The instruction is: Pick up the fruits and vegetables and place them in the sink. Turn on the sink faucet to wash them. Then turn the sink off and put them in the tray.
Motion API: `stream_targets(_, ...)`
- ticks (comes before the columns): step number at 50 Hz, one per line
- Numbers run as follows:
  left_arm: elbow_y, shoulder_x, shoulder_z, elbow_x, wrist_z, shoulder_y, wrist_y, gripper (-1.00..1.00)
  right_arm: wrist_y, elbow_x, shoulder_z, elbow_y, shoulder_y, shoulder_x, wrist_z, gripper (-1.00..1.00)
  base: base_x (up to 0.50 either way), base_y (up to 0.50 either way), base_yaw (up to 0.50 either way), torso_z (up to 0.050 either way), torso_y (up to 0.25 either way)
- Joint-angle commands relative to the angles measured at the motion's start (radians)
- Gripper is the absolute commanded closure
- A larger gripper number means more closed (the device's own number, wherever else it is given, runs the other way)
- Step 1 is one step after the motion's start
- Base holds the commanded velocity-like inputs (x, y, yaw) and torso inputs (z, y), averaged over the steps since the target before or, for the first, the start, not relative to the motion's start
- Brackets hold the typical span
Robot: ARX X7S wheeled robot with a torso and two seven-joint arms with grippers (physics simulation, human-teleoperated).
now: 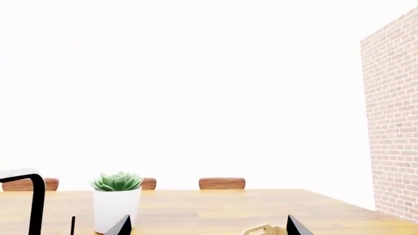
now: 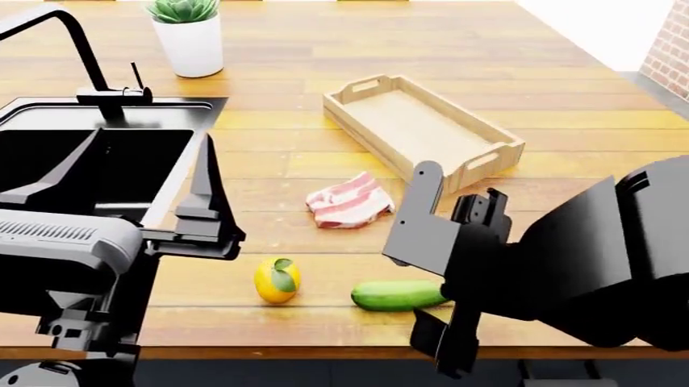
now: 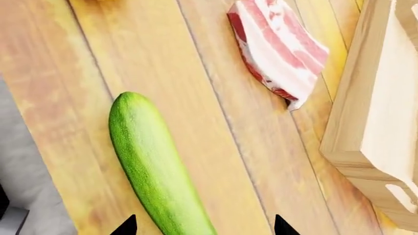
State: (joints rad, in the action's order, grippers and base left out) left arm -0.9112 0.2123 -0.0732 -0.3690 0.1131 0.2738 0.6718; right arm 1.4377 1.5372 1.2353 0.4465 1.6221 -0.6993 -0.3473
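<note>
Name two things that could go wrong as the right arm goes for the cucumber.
1. The cucumber sits off-centre between the right hand's open fingertips, so closing might nudge or roll it rather than grip it.
2. It lies close to the counter's front edge, so a push could send it off.
3. The bacon lies nearby and should not be collected.

One lemon; one cucumber; one bacon slab; one tray; one plant pot.

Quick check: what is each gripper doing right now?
Left gripper: open, holding nothing.
Right gripper: open, empty, the cucumber running between its fingertips.
</note>
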Motion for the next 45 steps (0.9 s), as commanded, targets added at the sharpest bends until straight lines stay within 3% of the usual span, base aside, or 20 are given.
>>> stream_targets(1, 0.003, 0.009, -0.001, -0.008, 0.007, 0.0, -0.006, -1.0, -0.044, -0.121, 0.071, -0.019, -0.056, 0.054, 0.074, -1.0, 0.0, 0.0, 0.0, 0.0, 0.0)
stream_targets(22, -0.003, 0.024, -0.005, -0.028, 0.023, -0.002, -0.009, -1.0, -0.194, -0.333, 0.17, -0.099, -0.162, 0.079, 0.174, -1.0, 0.0, 0.0, 0.0, -0.001, 0.0)
stream_targets(23, -0.002, 0.024, -0.003, -0.027, 0.024, -0.002, -0.01, -1.0, -0.201, -0.343, 0.176, -0.11, -0.169, 0.08, 0.181, 1.0, 0.02, 0.01, 0.01, -0.011, 0.0)
stream_targets(35, -0.007, 0.03, -0.004, -0.038, 0.034, -0.004, -0.013, -1.0, -0.229, -0.366, 0.191, -0.118, -0.189, 0.082, 0.193, 1.0, 0.01, 0.01, 0.01, -0.006, 0.0)
stream_targets(45, 0.012, 0.048, 0.034, 0.02, 0.05, -0.004, -0.041, -1.0, -0.187, -0.244, 0.046, -0.004, -0.069, -0.018, 0.043, 1.0, 0.0, 0.0, 0.01, -0.002, 0.0)
